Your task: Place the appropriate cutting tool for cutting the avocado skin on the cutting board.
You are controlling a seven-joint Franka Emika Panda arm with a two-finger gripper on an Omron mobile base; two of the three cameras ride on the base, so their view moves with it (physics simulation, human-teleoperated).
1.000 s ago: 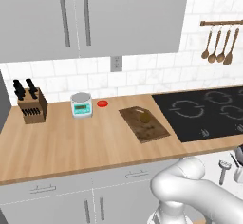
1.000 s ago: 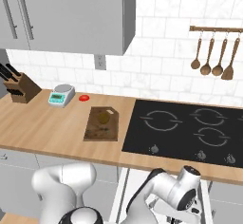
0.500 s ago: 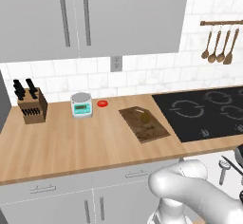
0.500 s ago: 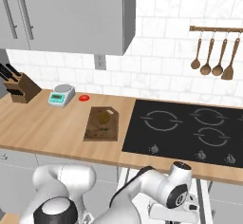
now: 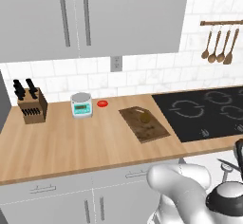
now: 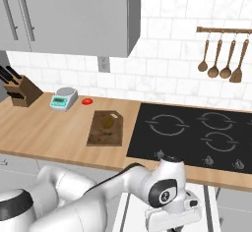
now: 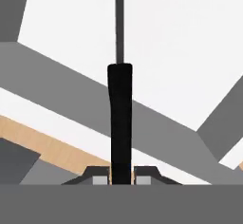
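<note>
Right now I see my gripper [image 7: 121, 174] pinching the knife [image 7: 119, 123] by its black handle, fingers tight on both sides, blade pointing away. Far off on the counter [image 5: 71, 142], the avocado [image 5: 145, 118] sits on the cutting board [image 5: 151, 131], left of the stovetop [image 5: 204, 116].

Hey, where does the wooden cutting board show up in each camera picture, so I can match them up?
Left base view: the cutting board lies mid-counter, just left of the black stovetop.
Right base view: it lies left of centre on the counter, again just left of the stovetop.
Hand view: the board is not in this picture.
Shared landmark: the avocado on the board, toward its wall end, in both base views.
</note>
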